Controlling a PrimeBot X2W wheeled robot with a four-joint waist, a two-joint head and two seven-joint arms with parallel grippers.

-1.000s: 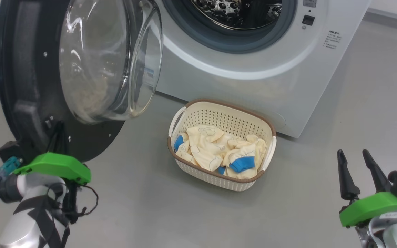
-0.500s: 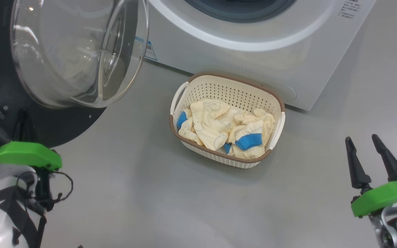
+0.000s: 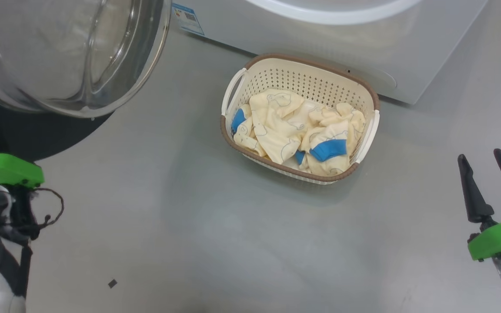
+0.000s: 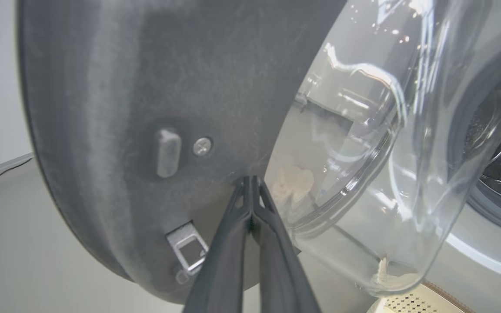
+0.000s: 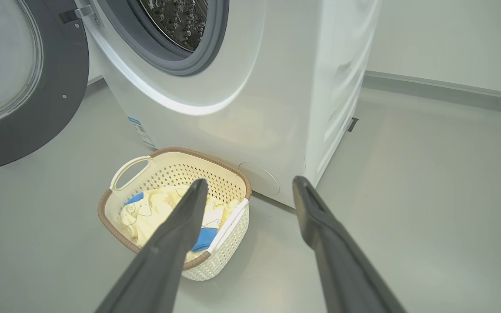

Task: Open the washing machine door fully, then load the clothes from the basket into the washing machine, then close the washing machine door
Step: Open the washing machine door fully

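Observation:
The washing machine door [image 4: 124, 108] stands swung out, black inner rim toward me, its clear glass bowl [image 3: 59, 52] at the head view's upper left. My left gripper [image 4: 250, 179] is shut, its tips against the door's black inner face beside the bowl and above the metal latch [image 4: 187, 248]. The white washing machine [image 5: 276, 87] shows its steel drum [image 5: 176, 21]. The cream basket [image 3: 311, 65] sits on the floor before it, holding the cream-yellow, blue-trimmed clothes [image 3: 294, 130]. My right gripper [image 3: 480, 155] hovers open and empty, right of the basket.
Grey floor [image 3: 189, 217] spreads around the basket, with a small dark speck [image 3: 112, 283] near me. The machine's side and a wall skirting [image 5: 446, 87] lie to the right. The open door overhangs the floor at the left.
The head camera has tipped down, so the drum opening has left its picture. Relative to the basket, the door and my left gripper have shifted left. The right gripper stays open.

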